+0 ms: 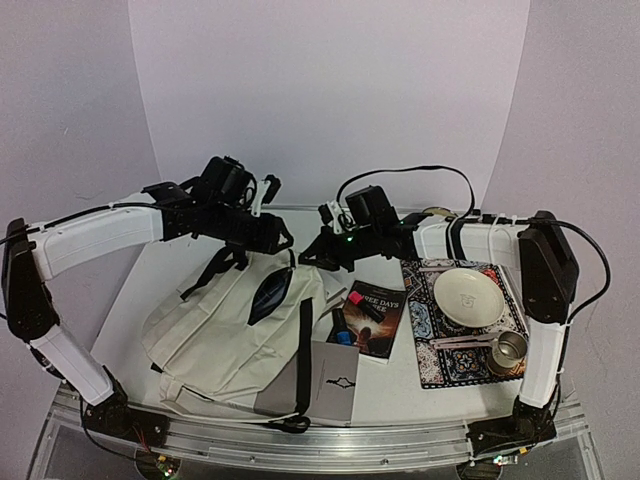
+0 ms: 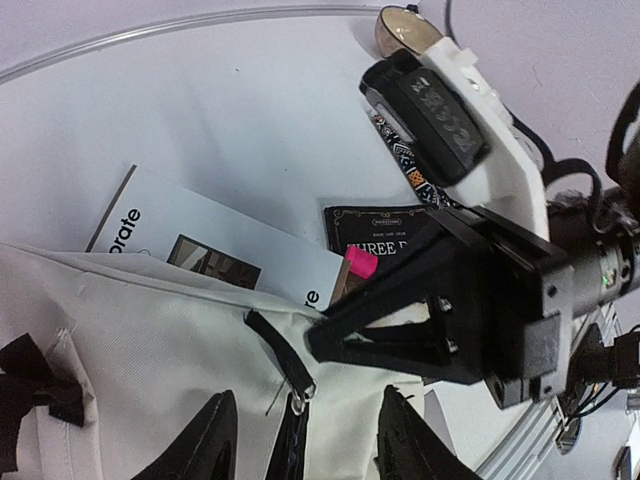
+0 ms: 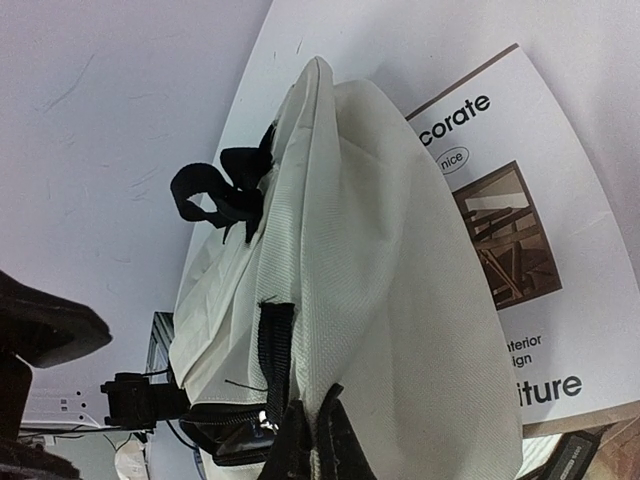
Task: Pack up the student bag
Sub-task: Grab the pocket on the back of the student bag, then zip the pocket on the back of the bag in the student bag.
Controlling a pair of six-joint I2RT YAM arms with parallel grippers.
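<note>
Top external view: the student bag (image 1: 220, 335) lies flat on the white tabletop (image 1: 150, 270). Its long axis runs diagonally from the near left to the far right, and its zippered end points far right, toward both sets of fingers. In the left wrist view the left fingers (image 2: 210, 445) stand apart and hold nothing, with the black zipper (image 2: 292, 430) running between them over the cream fabric. The right fingers (image 3: 292, 450) are closed, and their tips pinch the bag's fabric right beside that zipper. This is just ahead of the left fingers, so the bag's end is bunched up into a ridge there. Beyond both sets of fingers a decorating magazine (image 2: 200, 235) lies half tucked under the bag's edge. A dark paperback (image 2: 385, 232) lies on the near side of the right fingers.
</note>
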